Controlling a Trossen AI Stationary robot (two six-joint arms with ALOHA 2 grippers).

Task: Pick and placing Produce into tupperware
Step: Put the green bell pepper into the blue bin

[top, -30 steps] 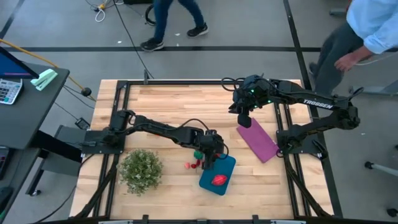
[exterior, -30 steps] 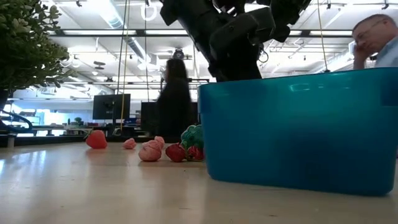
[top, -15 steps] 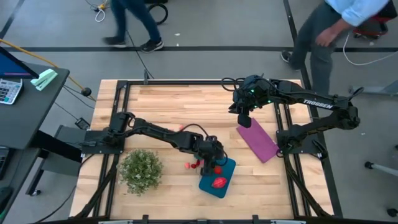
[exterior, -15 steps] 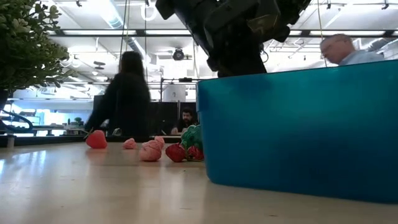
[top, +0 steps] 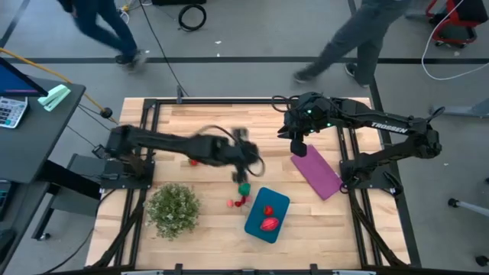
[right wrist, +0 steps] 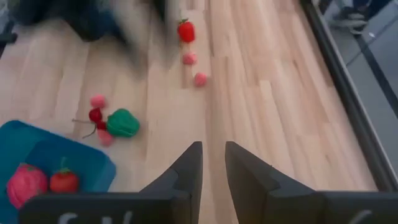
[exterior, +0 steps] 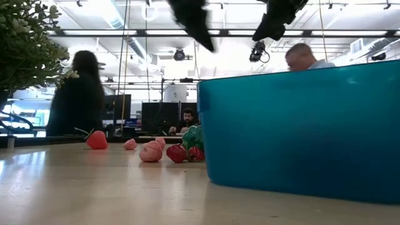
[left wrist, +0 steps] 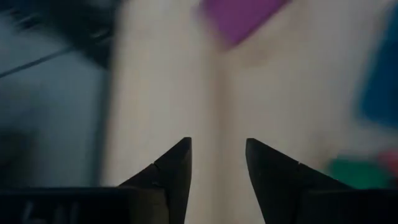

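The teal tupperware [top: 267, 215] lies near the table's front, with a small red piece [top: 268, 210] and a larger red piece [top: 269, 224] of produce inside. More produce lies on the wood to its left: a green piece [top: 244, 188] and small red ones [top: 233, 202], plus another red one [top: 195, 162] farther off. My left gripper [left wrist: 217, 146] hangs open in the air, above and to the far-left of the tupperware [left wrist: 379, 81], with nothing between its fingers. My right gripper [right wrist: 213, 149] waits over the far right of the table, fingers a narrow gap apart and empty.
A flat purple rectangle [top: 317, 172] lies on the wood below my right gripper. A bushy green plant [top: 173, 210] stands at the near left. A black frame [top: 145, 122] borders the table. People walk on the floor beyond the far edge.
My left gripper has risen out of the tupperware and swung toward the table's far-left, tipping less steeply downward. A small red piece now lies in the tupperware beside the larger red one, where the gripper stood.
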